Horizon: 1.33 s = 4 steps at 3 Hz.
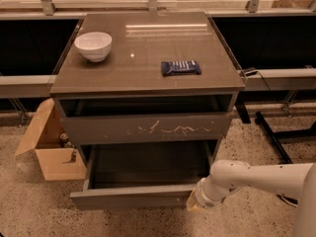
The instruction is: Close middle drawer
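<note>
- The middle drawer [131,197] stands pulled well out of the table [148,53], below the scratched drawer [148,128].
- The pincer [194,203] sits at the right end of the middle drawer's front; apart or together, I cannot tell.
- The drawer looks stiff, light and handle-less, so a flat push on the front panel should do.

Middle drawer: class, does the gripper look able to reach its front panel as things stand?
Probably yes. The gripper is by the right end of the middle drawer, at its pulled-out front, with nothing visible between them. The box stands far left, out of the way.
</note>
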{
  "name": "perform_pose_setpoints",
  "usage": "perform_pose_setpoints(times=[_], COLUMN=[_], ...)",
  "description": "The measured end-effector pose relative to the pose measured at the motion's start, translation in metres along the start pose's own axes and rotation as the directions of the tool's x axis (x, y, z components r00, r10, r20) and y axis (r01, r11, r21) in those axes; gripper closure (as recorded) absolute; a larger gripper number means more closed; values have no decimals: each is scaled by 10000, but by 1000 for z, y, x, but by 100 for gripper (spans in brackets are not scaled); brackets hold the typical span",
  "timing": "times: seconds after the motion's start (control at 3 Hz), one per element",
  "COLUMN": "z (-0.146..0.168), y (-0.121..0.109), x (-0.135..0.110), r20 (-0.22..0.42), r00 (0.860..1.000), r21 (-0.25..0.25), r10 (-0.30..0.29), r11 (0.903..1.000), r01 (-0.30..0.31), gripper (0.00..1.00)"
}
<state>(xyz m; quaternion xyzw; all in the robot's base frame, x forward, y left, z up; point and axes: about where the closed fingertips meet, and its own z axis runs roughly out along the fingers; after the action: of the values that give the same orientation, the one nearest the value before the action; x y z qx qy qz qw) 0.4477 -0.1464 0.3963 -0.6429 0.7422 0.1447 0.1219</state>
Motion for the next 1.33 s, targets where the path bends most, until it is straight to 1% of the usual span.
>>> perform_pose_setpoints(times=[0.67, 1.0, 1.33], z=[0, 0, 3], y=[-3, -3, -7], x=[0, 0, 1], r20=[22, 19, -279], r00=[10000, 10000, 9988], r21=[37, 36, -18], r10=[-4, -8, -397], r11=[10000, 10000, 9992], r01=[4, 8, 396], gripper=[15, 0, 0])
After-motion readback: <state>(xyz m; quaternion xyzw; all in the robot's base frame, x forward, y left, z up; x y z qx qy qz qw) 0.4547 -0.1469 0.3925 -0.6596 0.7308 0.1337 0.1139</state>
